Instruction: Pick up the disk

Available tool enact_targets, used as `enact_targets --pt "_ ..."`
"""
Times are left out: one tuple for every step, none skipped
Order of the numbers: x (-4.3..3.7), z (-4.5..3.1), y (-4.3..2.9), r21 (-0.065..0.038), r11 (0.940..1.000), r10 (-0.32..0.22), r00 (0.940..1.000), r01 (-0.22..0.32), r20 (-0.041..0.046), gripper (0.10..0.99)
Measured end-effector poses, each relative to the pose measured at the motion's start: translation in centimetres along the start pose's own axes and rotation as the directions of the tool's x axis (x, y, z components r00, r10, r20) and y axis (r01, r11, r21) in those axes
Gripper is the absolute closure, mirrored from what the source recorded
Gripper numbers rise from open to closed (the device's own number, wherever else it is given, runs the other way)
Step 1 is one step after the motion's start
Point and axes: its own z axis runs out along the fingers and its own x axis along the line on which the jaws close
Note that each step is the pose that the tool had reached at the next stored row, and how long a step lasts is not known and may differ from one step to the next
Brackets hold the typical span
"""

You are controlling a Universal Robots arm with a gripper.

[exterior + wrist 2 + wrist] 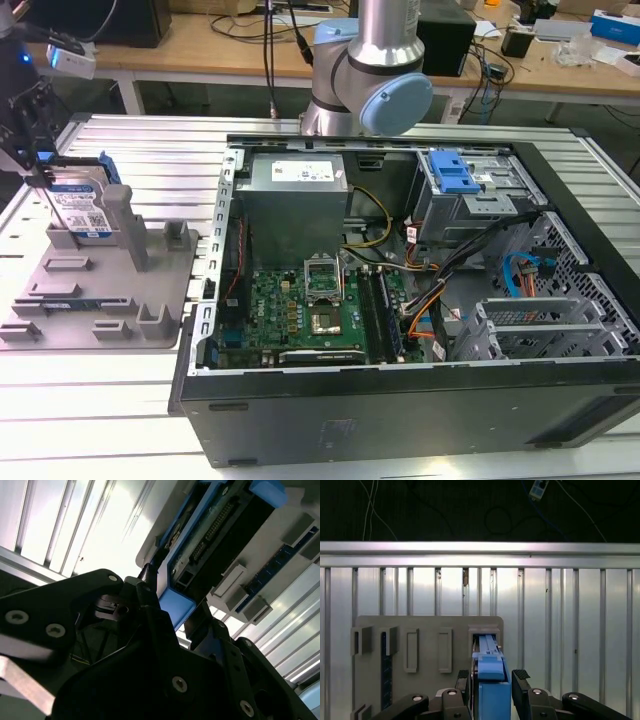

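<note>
Gripper (492, 676) pointing straight down, fingers (521, 677) clamped on upright disk (489, 661) in tray (425, 622)

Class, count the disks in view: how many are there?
1. The disk stands upright in the grey tray at the exterior view's left. Others may be hidden inside the case.

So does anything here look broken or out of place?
Nothing stands out. The disk stands upright in the grey tray, straight in its slot, with the hand at its top edge. The computer case lies open with loose cables inside, which looks deliberate rather than damaged.
</note>
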Motion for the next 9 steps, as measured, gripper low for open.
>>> enact_targets --pt "0.01 0.03 0.00 0.000 1.0000 0.000 1.0000 0.000 0.0000 0.616" --pt "0.02 0.05 -0.01 0.000 1.0000 0.000 1.0000 0.000 0.0000 0.616" --pt "0.02 0.06 0.00 0.000 1.0000 0.000 1.0000 0.000 0.0000 0.631" --pt "0.03 0.08 -0.01 0.000 1.0000 0.000 1.0000 0.000 0.0000 0.631" --pt "0.04 0.10 -0.01 0.000 1.0000 0.000 1.0000 0.000 0.0001 0.702" --pt "0.05 0.13 -0.01 0.000 1.0000 0.000 1.0000 0.000 0.0001 0.702" --pt "0.07 0.14 -0.01 0.000 1.0000 0.000 1.0000 0.000 0.0000 0.702" --pt "0.09 0.16 -0.01 0.000 1.0000 0.000 1.0000 0.000 0.0001 0.702" --pt "0.11 0.18 -0.01 0.000 1.0000 0.000 1.0000 0.000 0.0002 0.702"
